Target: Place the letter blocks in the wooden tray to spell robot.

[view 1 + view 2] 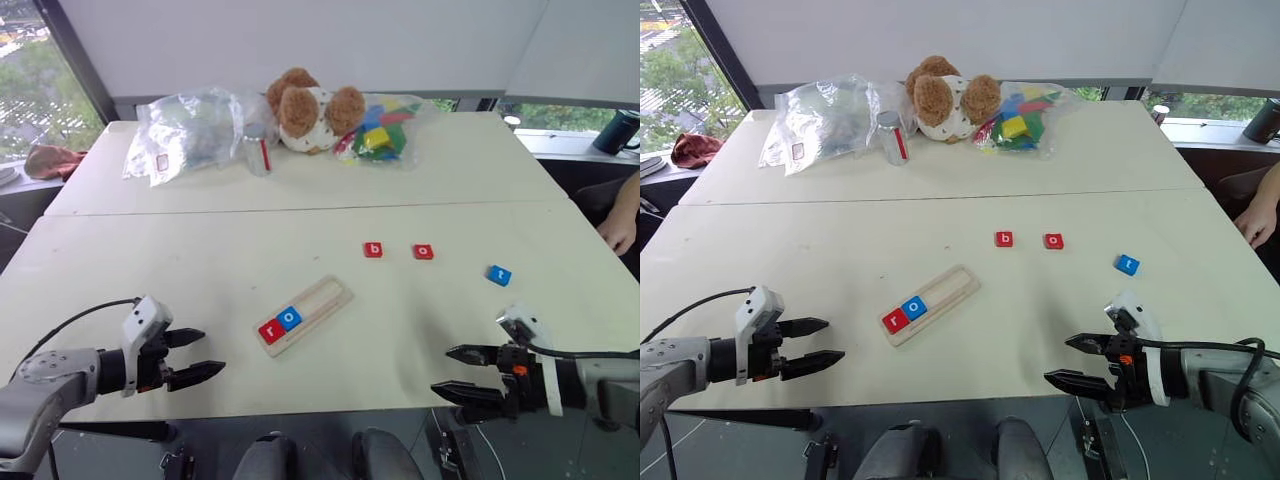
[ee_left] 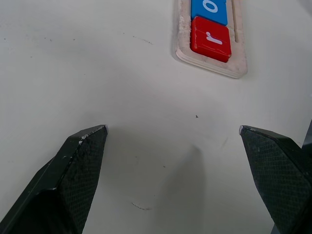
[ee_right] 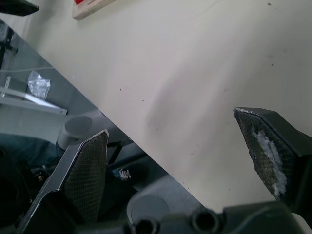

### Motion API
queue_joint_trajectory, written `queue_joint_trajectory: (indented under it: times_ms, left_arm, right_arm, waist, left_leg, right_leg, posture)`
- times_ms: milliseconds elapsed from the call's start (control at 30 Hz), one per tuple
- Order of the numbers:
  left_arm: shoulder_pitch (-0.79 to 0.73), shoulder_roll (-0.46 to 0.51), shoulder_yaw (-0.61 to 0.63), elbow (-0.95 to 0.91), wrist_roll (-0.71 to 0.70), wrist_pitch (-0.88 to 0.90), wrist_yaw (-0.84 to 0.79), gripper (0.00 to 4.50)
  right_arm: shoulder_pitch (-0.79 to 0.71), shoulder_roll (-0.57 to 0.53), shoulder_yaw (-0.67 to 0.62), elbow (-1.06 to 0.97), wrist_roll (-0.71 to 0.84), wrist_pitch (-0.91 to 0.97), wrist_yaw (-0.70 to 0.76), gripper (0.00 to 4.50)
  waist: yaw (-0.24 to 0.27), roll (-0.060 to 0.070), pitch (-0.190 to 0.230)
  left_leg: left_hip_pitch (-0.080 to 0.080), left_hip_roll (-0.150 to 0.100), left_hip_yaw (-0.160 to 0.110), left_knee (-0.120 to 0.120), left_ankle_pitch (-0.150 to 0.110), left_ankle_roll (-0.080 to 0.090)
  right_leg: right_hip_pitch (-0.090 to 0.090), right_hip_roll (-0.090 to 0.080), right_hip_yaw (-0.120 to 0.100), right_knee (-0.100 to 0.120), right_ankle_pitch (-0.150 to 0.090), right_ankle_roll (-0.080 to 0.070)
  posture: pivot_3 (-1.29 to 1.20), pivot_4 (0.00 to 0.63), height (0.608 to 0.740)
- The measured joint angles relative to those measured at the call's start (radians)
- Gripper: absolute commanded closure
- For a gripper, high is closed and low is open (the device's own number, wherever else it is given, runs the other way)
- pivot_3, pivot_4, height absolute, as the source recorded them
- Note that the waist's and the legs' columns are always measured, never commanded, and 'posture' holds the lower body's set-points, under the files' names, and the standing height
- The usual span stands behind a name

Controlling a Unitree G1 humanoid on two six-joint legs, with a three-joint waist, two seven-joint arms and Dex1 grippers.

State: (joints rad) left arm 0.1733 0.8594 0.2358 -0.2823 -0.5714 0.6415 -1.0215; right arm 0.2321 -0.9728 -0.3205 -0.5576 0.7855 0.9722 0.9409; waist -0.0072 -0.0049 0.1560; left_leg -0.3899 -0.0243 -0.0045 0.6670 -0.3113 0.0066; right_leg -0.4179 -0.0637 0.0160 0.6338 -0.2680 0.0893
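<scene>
Currently wooden tray (image 1: 303, 315) holds red r (image 1: 271, 331), blue o (image 1: 290, 318); both end effectors released.

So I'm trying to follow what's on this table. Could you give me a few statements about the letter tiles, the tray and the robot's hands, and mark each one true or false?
1. The wooden tray already holds two tiles, the red r and the blue o. True.
2. All five letter tiles are in the tray. False: the red b, the red o and the blue t lie loose on the table.
3. The left gripper is holding a tile. False: its jaws are open and empty.
4. The right gripper is open, near the table's front edge. True.
5. The blue t is the loose tile farthest toward the robot's right. True.
</scene>
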Motion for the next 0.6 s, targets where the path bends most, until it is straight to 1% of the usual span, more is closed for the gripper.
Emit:
queue_joint_trajectory:
  times_ms: [600]
  left_arm:
    - [-0.076, 0.000, -0.023, 0.007, 0.013, 0.035, 0.056, 0.00]
  right_arm:
    - [-0.029, 0.000, 0.025, 0.029, -0.026, -0.021, -0.003, 0.03]
  waist:
    - [-0.001, 0.000, 0.000]
  left_leg:
    - [0.000, 0.000, 0.000, 0.000, 0.000, 0.000]
  right_leg:
    - [0.000, 0.000, 0.000, 0.000, 0.000, 0.000]
  posture:
    - [0.00, 0.150, 0.740]
